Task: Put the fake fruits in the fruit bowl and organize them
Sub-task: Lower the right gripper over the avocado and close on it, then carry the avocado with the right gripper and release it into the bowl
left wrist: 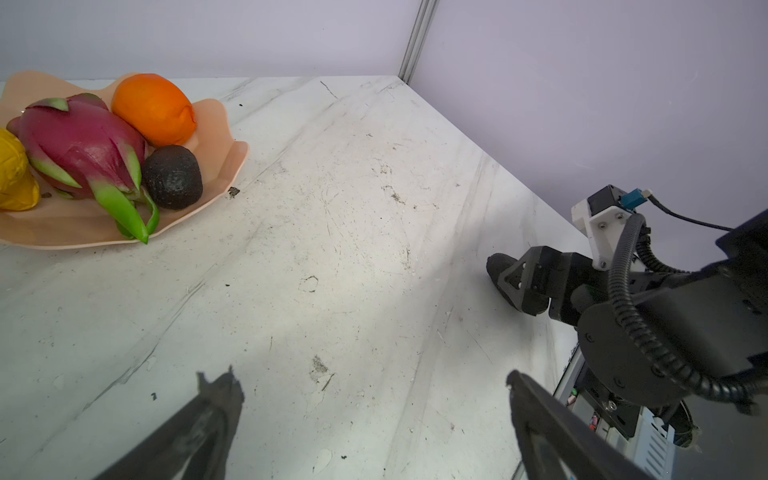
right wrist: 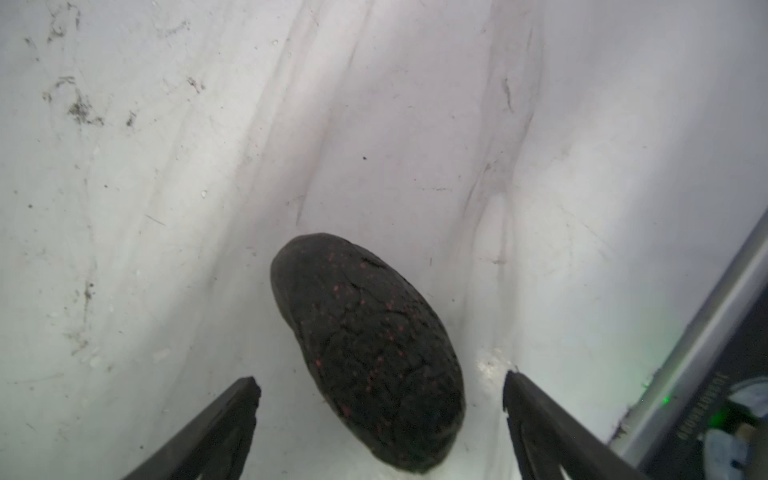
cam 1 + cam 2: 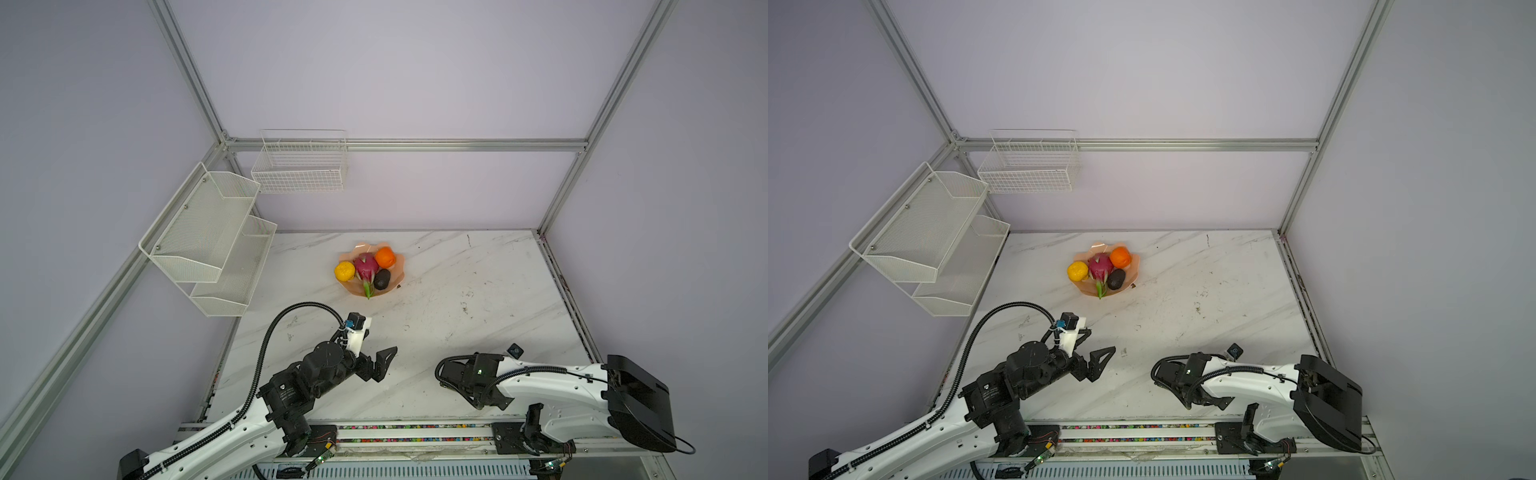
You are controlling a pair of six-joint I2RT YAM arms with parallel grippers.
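**Right pincer wide over the 1 avocado not yet bowled**

My right pincer [image 2: 379, 378] stands wide, both fingers clear of the dark, pebbly oval avocado [image 2: 368, 349]. It lies skewed on the white marbled tabletop [image 2: 166, 208] near the front edge, well apart from the peach-pink scalloped bowl [image 1: 226, 166] holding 4 fruits. I should come lower, square up across its narrow width, then close gently. My left pincer [image 1: 365, 377] is wide and empty. The lettering on the dark housing [image 2: 706, 409] is too blurred to read.

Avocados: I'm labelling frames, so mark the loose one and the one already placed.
loose avocado [image 2: 368, 353]: right wrist view, middle of its skin.
placed avocado [image 1: 172, 176]: left wrist view, middle of its skin.
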